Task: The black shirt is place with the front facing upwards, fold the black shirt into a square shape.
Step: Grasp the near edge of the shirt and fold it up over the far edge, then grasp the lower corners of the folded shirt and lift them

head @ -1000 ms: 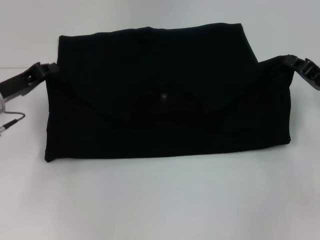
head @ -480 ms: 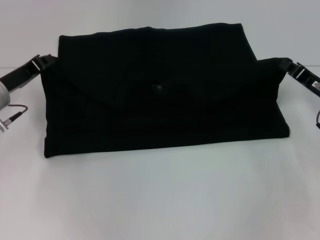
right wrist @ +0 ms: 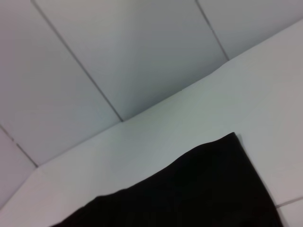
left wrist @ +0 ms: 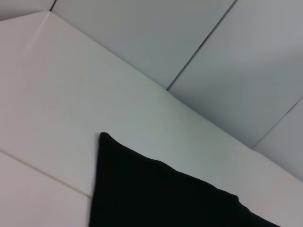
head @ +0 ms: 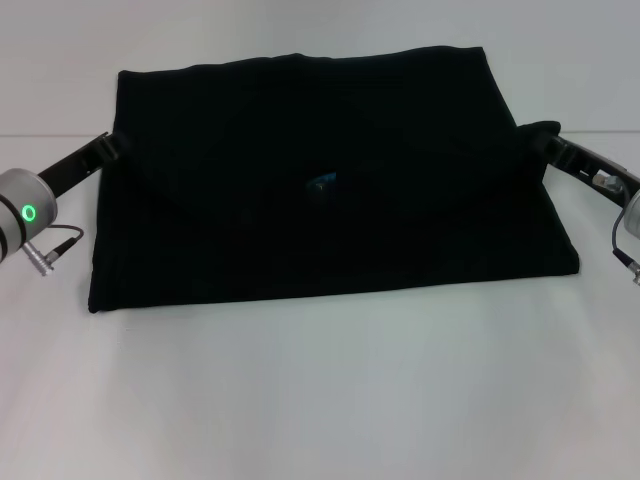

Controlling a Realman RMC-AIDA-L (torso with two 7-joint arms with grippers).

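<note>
Flat on white table (head: 320, 400), black shirt (head: 330, 200), both grippers' finger state unclear at side edges.

The black shirt (head: 330, 190) is plain black all over, with a small blue neck label (head: 322, 182) at frame centre. It lies on a white table (head: 320, 400). At the left edge, the silver-grey left arm (head: 20, 212) carries a glowing green ring light (head: 29, 212). The grippers are black.
</note>
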